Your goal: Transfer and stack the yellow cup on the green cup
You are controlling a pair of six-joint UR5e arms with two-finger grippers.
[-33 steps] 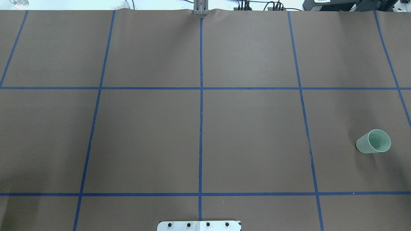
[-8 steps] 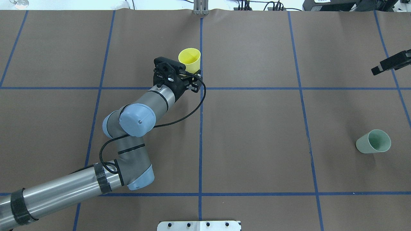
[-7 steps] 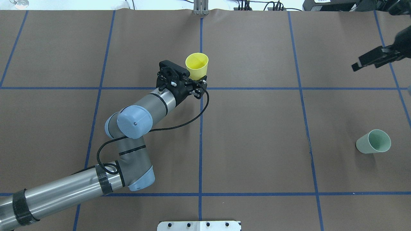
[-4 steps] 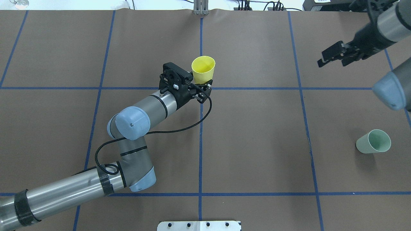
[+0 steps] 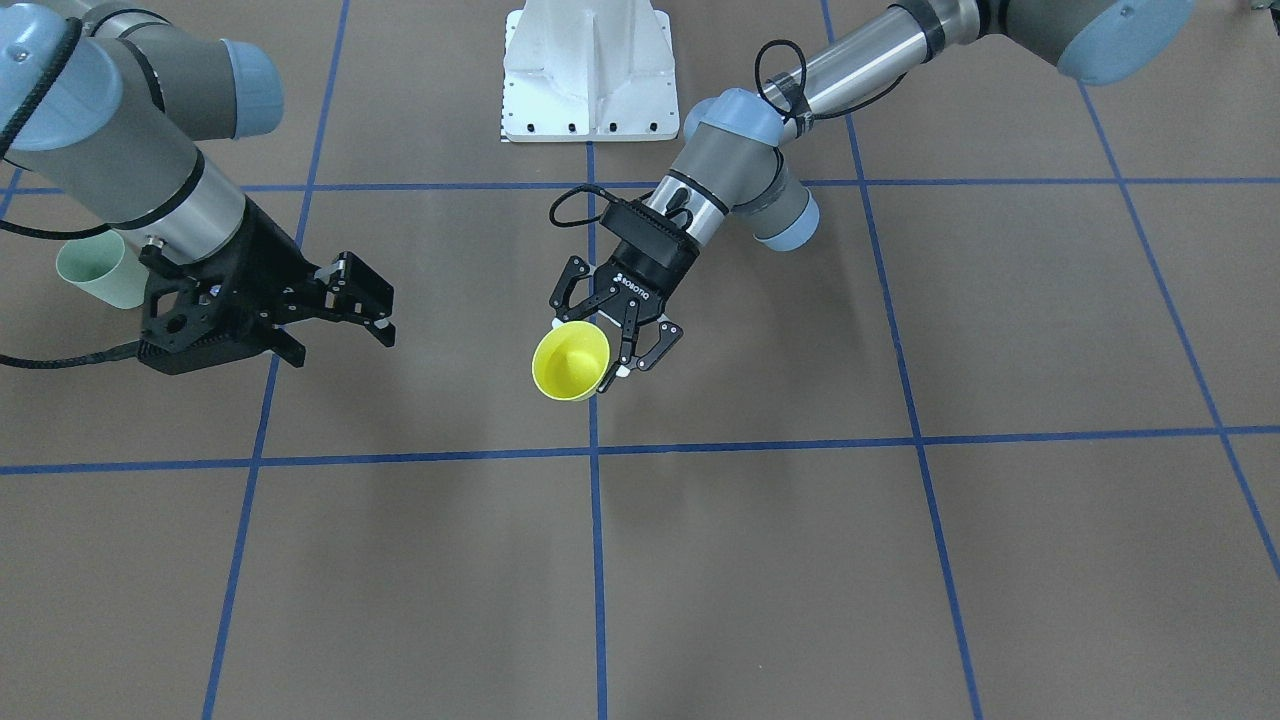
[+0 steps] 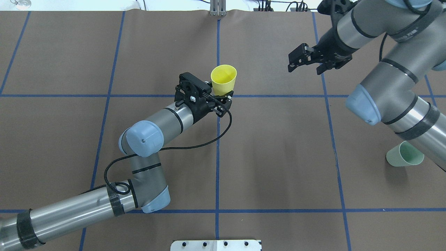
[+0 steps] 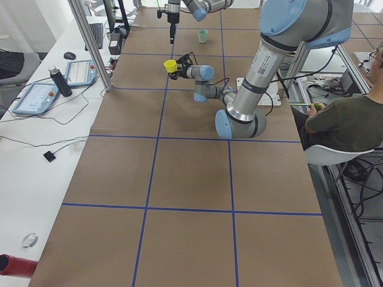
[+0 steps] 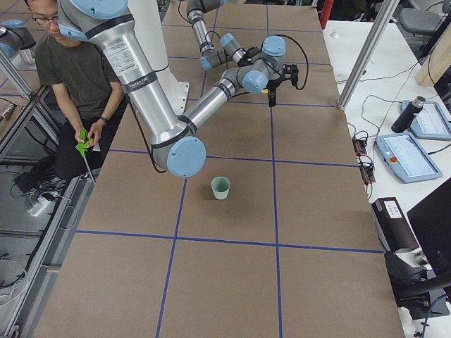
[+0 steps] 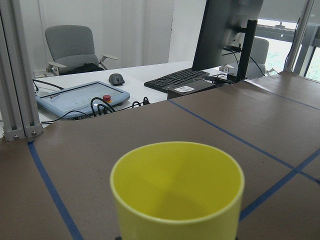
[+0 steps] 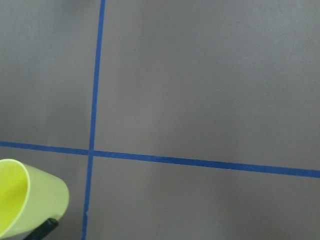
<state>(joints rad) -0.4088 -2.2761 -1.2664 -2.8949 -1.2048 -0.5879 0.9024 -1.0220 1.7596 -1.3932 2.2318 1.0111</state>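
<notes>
My left gripper point(image 6: 221, 100) is shut on the lower part of the yellow cup point(image 6: 223, 79) and holds it upright above the table, near the centre line. The cup also shows in the front view point(image 5: 570, 362), below that gripper point(image 5: 612, 345), and it fills the left wrist view point(image 9: 177, 192). The green cup point(image 6: 406, 156) stands upright on the table at the right, partly under my right arm, and shows in the front view point(image 5: 98, 270). My right gripper point(image 6: 304, 68) is open and empty, in the air to the right of the yellow cup.
The white base plate point(image 6: 216, 245) sits at the near table edge. Blue tape lines divide the brown table. A seated operator point(image 8: 70, 70) is beside the robot's base. A metal post point(image 6: 217, 8) and desks with tablets lie past the far edge.
My left gripper has carried the yellow cup to the right and a little nearer. My right arm has swung in from the right edge toward the centre, and now partly covers the green cup.
</notes>
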